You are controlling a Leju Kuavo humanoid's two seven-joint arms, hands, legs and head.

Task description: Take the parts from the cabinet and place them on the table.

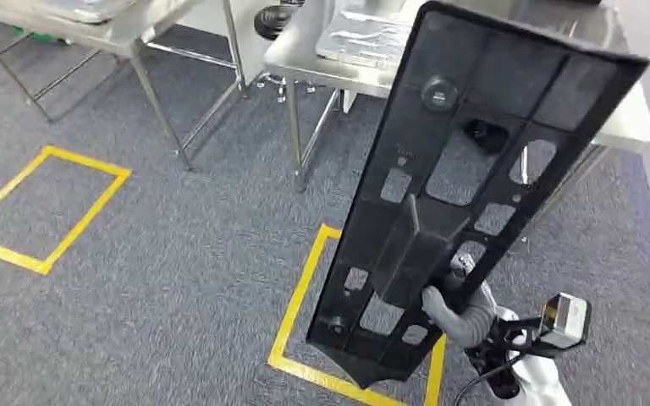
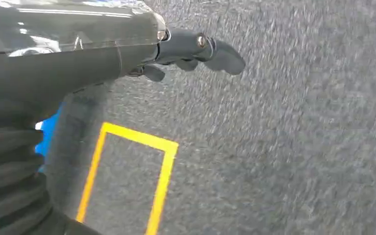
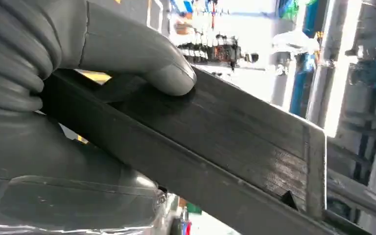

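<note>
A long black plastic panel (image 1: 465, 178) with several cut-outs stands tilted in the head view, its top end over the steel table (image 1: 635, 118). My right hand (image 1: 457, 309) grips it near its lower end. Up close, the grey thumb (image 3: 142, 61) presses on the panel's black rib (image 3: 215, 142). My left hand (image 2: 196, 51) hangs over the grey carpet with its dark fingers stretched out and nothing in them.
Steel tables (image 1: 127, 34) with thin legs stand ahead on the grey carpet. A silvery sheet (image 1: 364, 34) lies on the nearer table. Yellow tape squares (image 1: 51, 207) mark the floor, one (image 1: 305, 279) right below the panel.
</note>
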